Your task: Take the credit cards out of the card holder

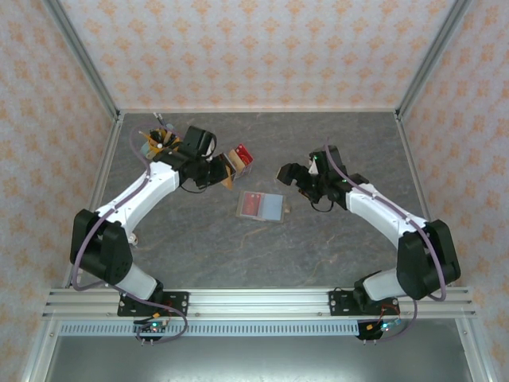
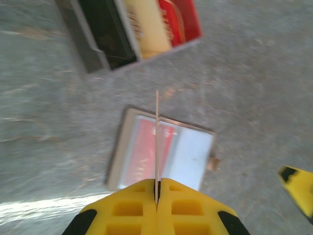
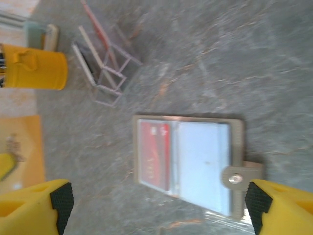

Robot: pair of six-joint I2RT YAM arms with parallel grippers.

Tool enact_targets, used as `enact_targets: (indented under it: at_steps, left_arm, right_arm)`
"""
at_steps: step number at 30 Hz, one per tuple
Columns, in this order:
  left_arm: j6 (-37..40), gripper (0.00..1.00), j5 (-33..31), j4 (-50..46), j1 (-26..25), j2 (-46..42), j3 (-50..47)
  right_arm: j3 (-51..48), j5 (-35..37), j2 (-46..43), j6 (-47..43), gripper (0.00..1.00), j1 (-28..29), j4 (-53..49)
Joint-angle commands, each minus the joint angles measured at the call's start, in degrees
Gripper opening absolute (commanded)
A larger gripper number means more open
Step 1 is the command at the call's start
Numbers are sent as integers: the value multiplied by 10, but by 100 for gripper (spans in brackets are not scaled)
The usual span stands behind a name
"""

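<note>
Card holder (image 1: 261, 205) lies open and flat on the grey surface (image 1: 199, 255), about midway between the two arms, grey-blue inside facing up. A red card (image 3: 154, 156) sits in its left half as the right wrist camera shows it; the other half shows pale lining. A tan snap tab (image 3: 237, 178) juts from the edge of that pale half.

The left claw (image 2: 157, 182) is closed tight on a thin card (image 2: 157, 137), pinched between the yellow fingers (image 2: 129, 208) and seen edge-on, standing straight out from the tips. It hangs in the air to the left of the holder, clear of it. The card's face and colour cannot be told from this angle.

The right claw (image 3: 157, 203) is spread wide with nothing between its fingers, which frame the holder from above, one to each side.

Beyond the holder, near the left claw, a small clear rack (image 2: 137, 29) stands on the surface with dark, yellowish and red slabs set in it. The wrist pictures are blurred.
</note>
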Motion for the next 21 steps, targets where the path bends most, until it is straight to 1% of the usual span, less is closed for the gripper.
enact_targets:
  at_steps: [1,4,9,14,17,21]
  left_arm:
    - [-5,0,-153,-106,-19,36,70]
    - [-35,0,-215,-131,-40,80,134]
    - [-86,0,-319,-160,-68,167,236]
    - [-127,0,-378,-159,-91,245,312]
    - [-147,0,-396,-162,-98,284,349]
    - [-177,0,-422,-171,-102,320,371]
  right_arm:
    - [9,81,-23,-29,94,-2,-62]
    - [2,94,-32,-31,96,-2,-69]
    - [-14,94,-45,-28,100,-2,-65]
    - [-26,89,-57,-25,100,-2,-61]
    - [-30,81,-59,-23,100,-2,-58]
    - [-36,73,-59,-19,100,-2,-55]
